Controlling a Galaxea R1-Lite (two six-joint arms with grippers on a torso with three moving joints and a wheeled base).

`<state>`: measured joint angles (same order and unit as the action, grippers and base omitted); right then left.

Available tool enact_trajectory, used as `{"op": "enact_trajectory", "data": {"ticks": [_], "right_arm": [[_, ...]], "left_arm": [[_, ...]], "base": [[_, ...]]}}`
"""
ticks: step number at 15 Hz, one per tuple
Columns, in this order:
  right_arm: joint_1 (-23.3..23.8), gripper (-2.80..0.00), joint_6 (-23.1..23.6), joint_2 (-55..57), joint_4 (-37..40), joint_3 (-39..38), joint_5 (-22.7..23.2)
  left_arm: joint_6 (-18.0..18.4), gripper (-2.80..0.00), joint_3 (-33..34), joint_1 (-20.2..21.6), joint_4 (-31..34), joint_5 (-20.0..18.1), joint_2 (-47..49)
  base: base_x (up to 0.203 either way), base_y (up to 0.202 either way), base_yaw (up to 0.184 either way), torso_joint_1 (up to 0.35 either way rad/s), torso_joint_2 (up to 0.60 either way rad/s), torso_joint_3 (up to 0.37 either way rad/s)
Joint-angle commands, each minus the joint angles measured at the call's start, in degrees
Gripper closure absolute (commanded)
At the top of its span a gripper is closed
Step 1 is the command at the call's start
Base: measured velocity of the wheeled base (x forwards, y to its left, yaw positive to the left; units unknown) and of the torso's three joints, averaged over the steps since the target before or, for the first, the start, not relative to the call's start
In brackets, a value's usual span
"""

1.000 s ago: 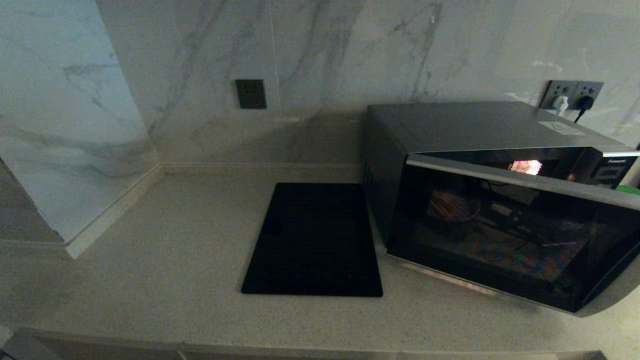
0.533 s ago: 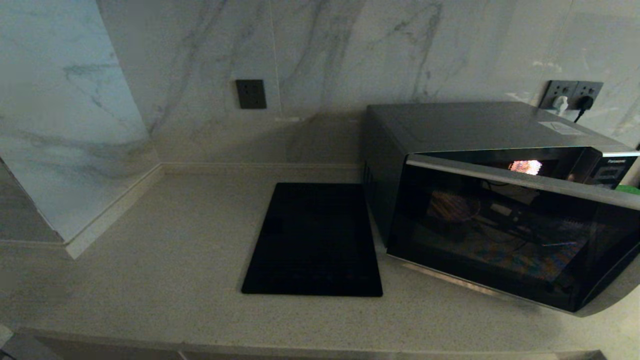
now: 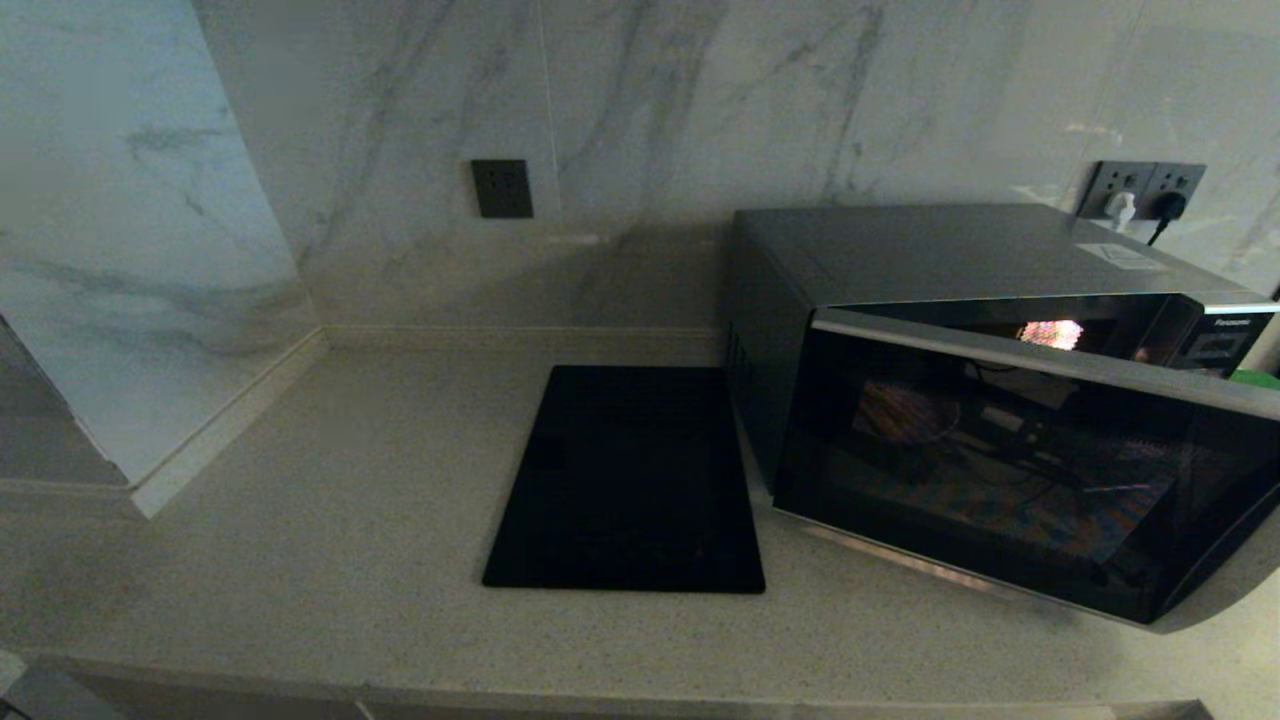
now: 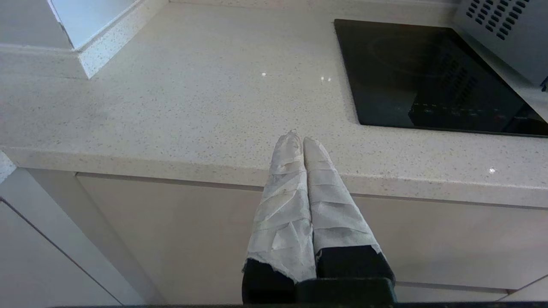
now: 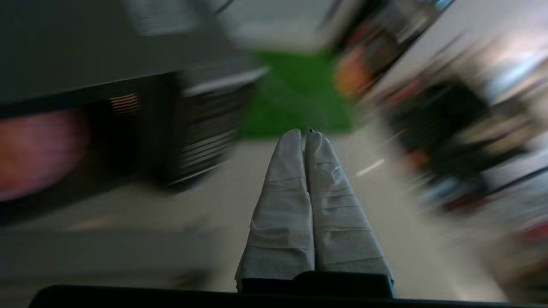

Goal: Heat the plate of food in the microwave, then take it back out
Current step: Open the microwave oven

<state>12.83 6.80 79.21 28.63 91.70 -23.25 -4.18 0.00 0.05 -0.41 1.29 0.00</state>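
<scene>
The microwave (image 3: 960, 250) stands at the right of the counter, its black glass door (image 3: 1000, 480) swung partly out on its right side. In the glass a reflection of the room shows dimly, with a small round shape in it. Neither arm appears in the head view. My right gripper (image 5: 302, 134) is shut and empty, out by the microwave's right end. A pinkish patch (image 5: 34, 154) shows inside the microwave's open front there. My left gripper (image 4: 298, 139) is shut and empty, parked at the counter's front edge, left of the black slab.
A flat black slab (image 3: 630, 480) lies on the counter just left of the microwave. A green board (image 5: 295, 94) lies beyond the microwave's right end. Wall sockets with a plug (image 3: 1145, 190) sit behind it. A marble wall closes the left corner.
Only the reflections in the door glass shift a little. The microwave, its door and the slab have not moved.
</scene>
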Motion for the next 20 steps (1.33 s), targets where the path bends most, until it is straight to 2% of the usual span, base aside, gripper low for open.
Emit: {"op": "enact_trajectory", "data": {"ticks": [1,3,4,6,14,20], "right_arm": [[-4.19,0.0,-27.21,6.14,17.03,7.59,1.68],[-8.11,0.0,-36.65,9.37,28.06,12.34,5.71],[-8.81,0.0,-39.12,10.7,30.85,13.54,8.9],[-8.96,0.0,-39.75,12.5,31.99,13.92,10.12],[-8.44,0.0,-39.59,17.56,33.24,16.58,9.89],[-5.34,0.0,-39.39,20.33,33.08,18.55,9.81]], "left_arm": [[-0.04,0.0,0.0,0.04,-0.02,0.03,0.04],[-0.04,0.0,0.0,0.04,-0.02,0.03,0.09],[-0.04,0.0,0.0,0.04,-0.02,0.03,0.09],[-0.04,0.0,0.0,0.04,-0.02,0.03,0.08],[-0.04,0.0,0.0,0.04,-0.02,0.03,0.09],[-0.04,0.0,0.0,0.04,-0.02,0.03,0.09]], "base": [[0.0,0.0,0.0,0.0,0.0,0.0],[0.0,0.0,0.0,0.0,0.0,0.0],[0.0,0.0,0.0,0.0,0.0,0.0],[0.0,0.0,0.0,0.0,0.0,0.0],[0.0,0.0,0.0,0.0,0.0,0.0],[0.0,0.0,0.0,0.0,0.0,0.0]]}}
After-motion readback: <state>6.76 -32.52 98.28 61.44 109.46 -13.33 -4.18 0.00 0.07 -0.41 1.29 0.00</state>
